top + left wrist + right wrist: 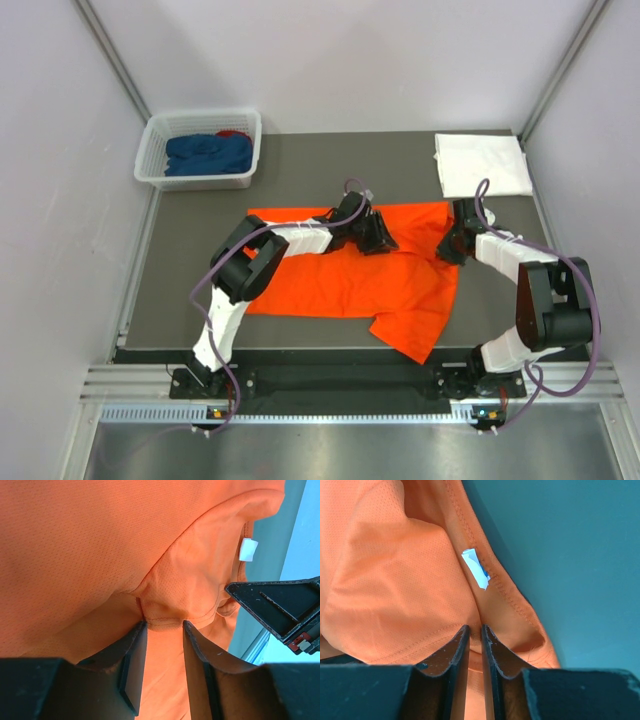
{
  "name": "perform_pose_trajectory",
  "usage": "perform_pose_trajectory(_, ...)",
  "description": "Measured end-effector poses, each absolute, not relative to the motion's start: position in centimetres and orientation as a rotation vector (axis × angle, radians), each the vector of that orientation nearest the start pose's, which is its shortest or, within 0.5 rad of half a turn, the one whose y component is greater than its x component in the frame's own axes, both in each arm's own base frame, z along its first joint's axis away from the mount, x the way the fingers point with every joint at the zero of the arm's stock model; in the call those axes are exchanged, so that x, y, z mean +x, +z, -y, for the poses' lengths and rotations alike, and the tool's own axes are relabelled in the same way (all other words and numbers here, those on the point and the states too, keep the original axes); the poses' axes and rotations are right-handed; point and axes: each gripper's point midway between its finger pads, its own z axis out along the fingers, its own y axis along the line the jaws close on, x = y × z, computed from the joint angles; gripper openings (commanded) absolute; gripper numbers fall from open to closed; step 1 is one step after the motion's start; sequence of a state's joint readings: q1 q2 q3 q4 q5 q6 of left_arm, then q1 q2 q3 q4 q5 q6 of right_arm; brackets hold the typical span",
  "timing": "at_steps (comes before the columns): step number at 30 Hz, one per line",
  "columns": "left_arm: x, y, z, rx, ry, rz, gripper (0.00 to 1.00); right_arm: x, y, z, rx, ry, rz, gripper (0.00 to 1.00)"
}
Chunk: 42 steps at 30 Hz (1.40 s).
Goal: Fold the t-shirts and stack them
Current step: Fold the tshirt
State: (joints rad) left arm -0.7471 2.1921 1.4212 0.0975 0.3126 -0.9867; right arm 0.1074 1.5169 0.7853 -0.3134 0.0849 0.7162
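Orange t-shirt (395,580) cloth is clamped between my right jaws, pinched at the stitched hem just below a white label (476,569). My left jaws stand partly apart astride another hem; I cannot tell whether they grip it. The shirt lies spread mid-frame on the dark surface (200,260). A folded white t-shirt (482,165) sits upper right, and a basket (150,165) upper left holds a dark blue t-shirt (208,153).

- Top external: high above and behind the arm bases (340,385), looking down over the spread orange t-shirt (345,285).
- Left wrist: hard against the shirt's edge.
- Right wrist: equally close, sharing its white tag (476,570) with the left view.
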Motion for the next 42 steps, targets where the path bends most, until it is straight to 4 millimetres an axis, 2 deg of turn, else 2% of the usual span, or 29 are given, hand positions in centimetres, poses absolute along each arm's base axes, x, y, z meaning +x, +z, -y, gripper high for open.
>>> perform_pose_trajectory(9, 35.0, 3.8, 44.1, -0.100, -1.171, -2.527, 0.37, 32.6, 2.5, -4.7, 0.812, 0.182, -2.486, 0.13)
perform_pose_trajectory(13, 35.1, 3.8, 44.1, -0.098, -1.161, -2.530, 0.34, 32.6, 2.5, -4.8, 0.811, 0.183, -2.485, 0.08)
perform_pose_trajectory(16, 35.0, 3.7, 44.0, -0.099, -1.155, -2.536, 0.26, 32.6, 2.5, -4.8, 0.810, 0.184, -2.484, 0.00)
perform_pose_trajectory(17, 35.0, 3.6, 44.0, -0.100, -1.151, -2.540, 0.19, 32.7, 2.5, -4.7, 0.807, 0.183, -2.484, 0.00)
perform_pose_trajectory(19, 34.9, 3.5, 43.9, -0.102, -1.143, -2.547, 0.11, 32.7, 2.5, -4.7, 0.805, 0.182, -2.485, 0.00)
perform_pose_trajectory(20, 35.0, 3.4, 43.9, -0.103, -1.140, -2.550, 0.02, 32.7, 2.5, -4.7, 0.806, 0.182, -2.485, 0.00)
perform_pose_trajectory(21, 35.1, 3.4, 44.0, -0.103, -1.141, -2.551, 0.00, 32.7, 2.5, -4.7, 0.805, 0.182, -2.484, 0.00)
perform_pose_trajectory(36, 35.0, 3.2, 43.8, -0.107, -1.112, -2.578, 0.00, 32.5, 2.5, -4.4, 0.795, 0.171, -2.493, 0.00)
perform_pose_trajectory(42, 34.8, 3.4, 43.2, -0.101, -1.062, -2.599, 0.00, 32.6, 3.9, -3.4, 0.782, 0.165, -2.458, 0.00)
